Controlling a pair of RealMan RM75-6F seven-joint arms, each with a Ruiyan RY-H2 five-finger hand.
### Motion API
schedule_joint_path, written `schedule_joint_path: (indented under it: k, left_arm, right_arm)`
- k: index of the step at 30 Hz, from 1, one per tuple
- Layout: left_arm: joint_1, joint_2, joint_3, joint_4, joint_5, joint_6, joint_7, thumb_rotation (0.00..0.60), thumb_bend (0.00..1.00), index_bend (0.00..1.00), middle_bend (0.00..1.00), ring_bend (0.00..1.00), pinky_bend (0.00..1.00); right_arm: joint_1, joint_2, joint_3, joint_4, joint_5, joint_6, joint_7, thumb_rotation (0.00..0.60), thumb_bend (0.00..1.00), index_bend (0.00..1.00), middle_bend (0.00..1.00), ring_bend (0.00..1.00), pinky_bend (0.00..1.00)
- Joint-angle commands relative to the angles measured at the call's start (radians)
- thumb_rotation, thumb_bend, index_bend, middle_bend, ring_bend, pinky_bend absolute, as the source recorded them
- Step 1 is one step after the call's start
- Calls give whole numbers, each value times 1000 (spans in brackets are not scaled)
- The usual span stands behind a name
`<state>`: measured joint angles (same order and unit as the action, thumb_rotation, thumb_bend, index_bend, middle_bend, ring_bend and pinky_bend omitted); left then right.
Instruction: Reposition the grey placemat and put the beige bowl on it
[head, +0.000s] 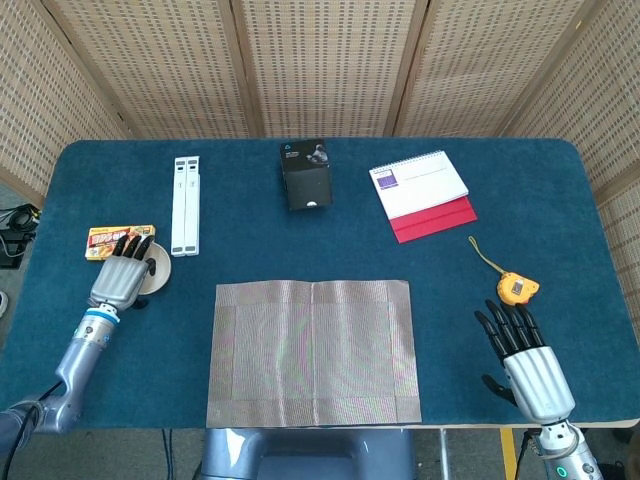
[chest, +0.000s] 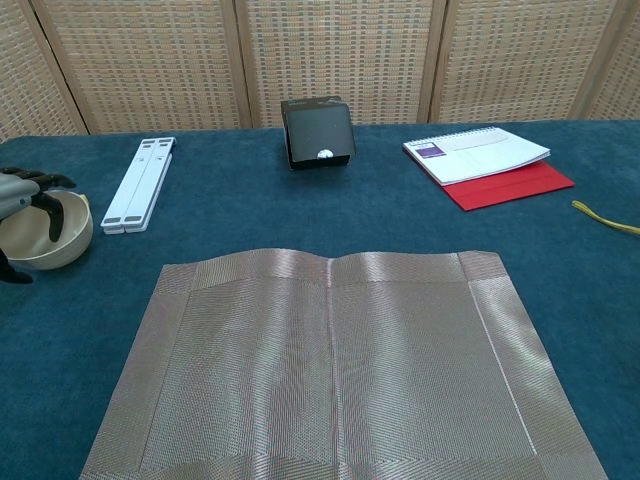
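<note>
The grey placemat (head: 313, 352) lies flat near the table's front edge, squarely in the middle (chest: 335, 360). The beige bowl (head: 158, 272) stands on the blue cloth to its left (chest: 62, 245). My left hand (head: 120, 281) is over the bowl's left rim. In the chest view the left hand (chest: 20, 186) has fingers (chest: 50, 212) dipping inside the bowl and the thumb low outside the wall, not visibly clamped. My right hand (head: 527, 363) rests open at the front right, fingers spread, holding nothing.
A white folded stand (head: 185, 205) lies behind the bowl, with a snack packet (head: 104, 238) to its left. At the back stand a black box (head: 305, 175) and a notepad on a red folder (head: 421, 190). An orange tape measure (head: 517, 290) lies near my right hand.
</note>
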<state>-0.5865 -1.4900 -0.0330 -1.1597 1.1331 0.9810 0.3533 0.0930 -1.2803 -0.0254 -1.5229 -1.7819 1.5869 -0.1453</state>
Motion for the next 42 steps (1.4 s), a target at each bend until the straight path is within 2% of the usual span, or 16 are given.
schedule_joint_path:
  k: [1, 6, 9, 16, 19, 24, 29, 36, 42]
  left_arm:
    - [3, -7, -7, 9, -3, -2, -1, 600, 221, 506, 0, 0, 0]
    - [9, -13, -17, 20, -6, -7, -12, 600, 451, 624, 0, 0, 0]
    - [13, -15, -21, 26, -7, -7, -12, 600, 519, 679, 0, 0, 0]
    - [13, -7, -39, 12, -5, -14, -29, 600, 523, 712, 0, 0, 0]
    - [17, 13, -48, -26, 23, 9, -64, 600, 524, 718, 0, 0, 0]
    - [30, 109, -61, -217, 136, 118, -112, 600, 524, 722, 0, 0, 0]
    - [7, 161, -57, -366, 242, 139, -127, 600, 524, 726, 0, 0, 0]
    - [-113, 176, -14, -535, 438, 8, -185, 600, 524, 734, 0, 0, 0]
    - [-193, 144, 17, -590, 447, -146, -164, 600, 524, 737, 0, 0, 0]
  right_arm:
    - [0, 0, 1, 1, 0, 0, 1, 600, 0, 41, 0, 0, 0]
    - [2, 0, -1, 2, -2, -2, 2, 600, 0, 41, 0, 0, 0]
    - [2, 0, -3, 1, -4, -2, 5, 600, 0, 41, 0, 0, 0]
    - [2, 2, -5, 0, -8, 1, 6, 600, 0, 41, 0, 0, 0]
    - [2, 2, -5, 0, -9, 2, 6, 600, 0, 41, 0, 0, 0]
    - [1, 6, -2, -2, -9, 8, 12, 600, 0, 41, 0, 0, 0]
    - [1, 7, -1, -2, -10, 11, 13, 600, 0, 41, 0, 0, 0]
    - [0, 5, 0, -2, -9, 12, 8, 600, 0, 41, 0, 0, 0]
    - [-3, 8, 5, -1, -3, 18, 13, 600, 0, 41, 0, 0, 0]
